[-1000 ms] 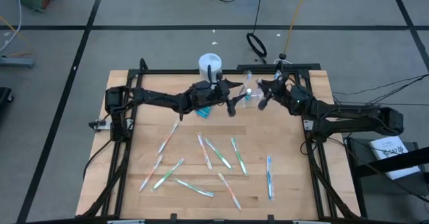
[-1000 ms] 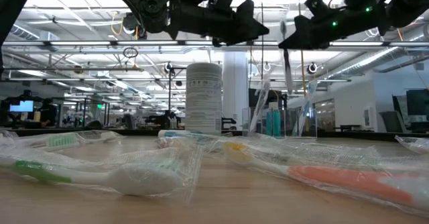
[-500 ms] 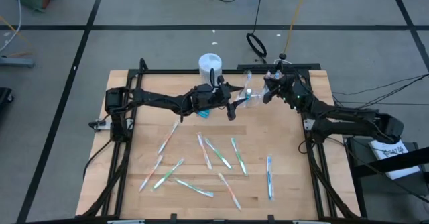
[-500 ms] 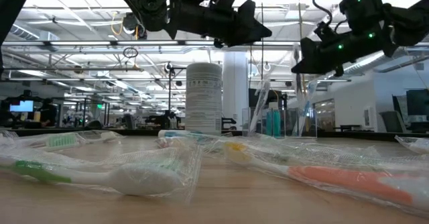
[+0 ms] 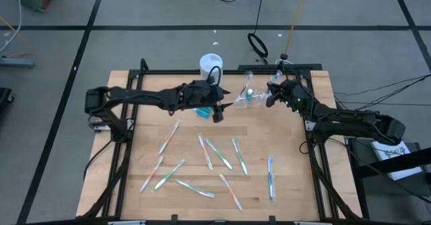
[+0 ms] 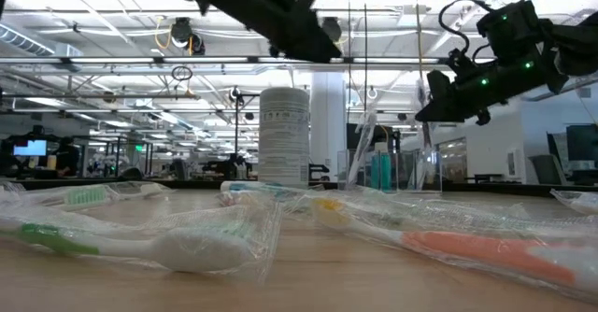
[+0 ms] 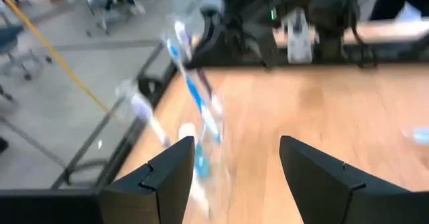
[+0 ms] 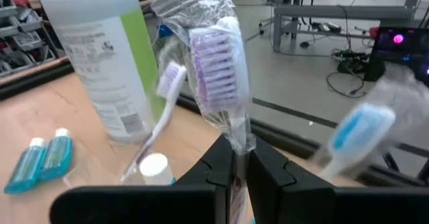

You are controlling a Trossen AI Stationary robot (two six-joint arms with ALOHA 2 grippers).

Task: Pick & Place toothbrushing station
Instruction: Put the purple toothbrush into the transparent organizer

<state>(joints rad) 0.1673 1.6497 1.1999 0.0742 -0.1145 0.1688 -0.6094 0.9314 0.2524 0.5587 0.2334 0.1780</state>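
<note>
A small clear cup with toothbrushes stands at the table's far middle, beside a white bottle and blue tubes. My right gripper is just right of the cup, shut on a wrapped toothbrush with purple bristles. My left gripper hangs open above the table, left of the cup, with nothing between its fingers. Several wrapped toothbrushes lie flat on the wood nearer the front. My right gripper pinches the wrapped toothbrush at its neck, just under the head, between its two fingers. The fingers reach in about level from the table's right side and lie across the brush. The brush stands upright, head above the fingers. Its lower end is hidden by the gripper.
The table is a wooden board in a black frame. The white bottle with a green label stands close behind the cup. Wrapped toothbrushes fill the low view's foreground. Bare wood lies at the table's right front.
My left gripper has drawn back from the cup toward the table's left edge, sunk a little and tipped up toward level, staying open. My right gripper, still shut on the toothbrush, has sunk and moved toward the table's right edge, rolling as it went.
</note>
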